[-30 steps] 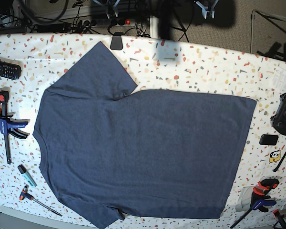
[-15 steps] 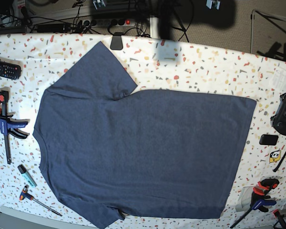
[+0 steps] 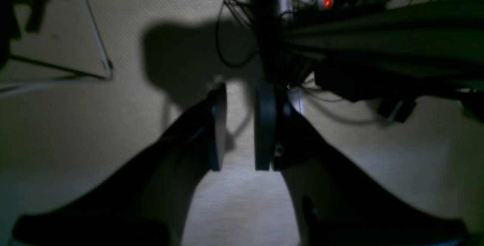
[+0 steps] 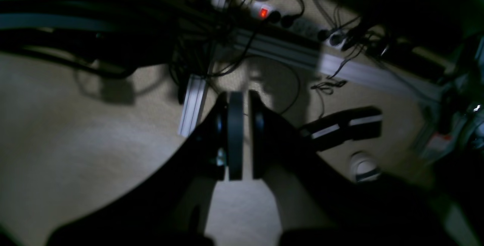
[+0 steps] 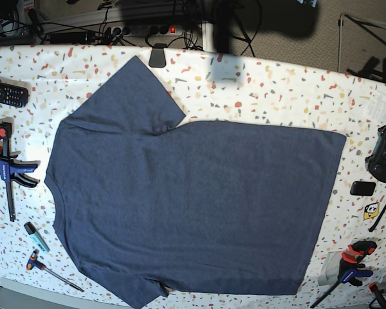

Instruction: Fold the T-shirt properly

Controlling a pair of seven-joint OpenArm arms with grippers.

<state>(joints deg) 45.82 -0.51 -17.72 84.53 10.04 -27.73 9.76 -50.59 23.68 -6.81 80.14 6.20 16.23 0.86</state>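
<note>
The T-shirt (image 5: 193, 199) lies spread flat on the speckled table (image 5: 276, 90) with its plain navy side up. Its collar is at the left and its hem at the right. One sleeve (image 5: 132, 93) points to the far edge, and the other sleeve (image 5: 141, 293) lies at the near edge. Only the tip of one gripper shows in the base view, at the top edge. In the left wrist view, my left gripper (image 3: 242, 95) hangs over the floor behind the table, open with nothing between its fingers. In the right wrist view, my right gripper (image 4: 242, 100) is shut and empty, also over the floor.
A remote (image 5: 6, 93), a clamp (image 5: 6, 167), a marker (image 5: 35, 236) and a hand tool (image 5: 51, 270) lie left of the shirt. At the right are a game controller (image 5: 385, 153), a small black block (image 5: 362, 188) and another clamp (image 5: 354, 264). Cables and a power strip (image 4: 287, 19) lie on the floor.
Of the gripper parts seen at the top edge of the base view, the one on the left has moved out of that view; a tip of the one on the right still shows. The T-shirt has not moved.
</note>
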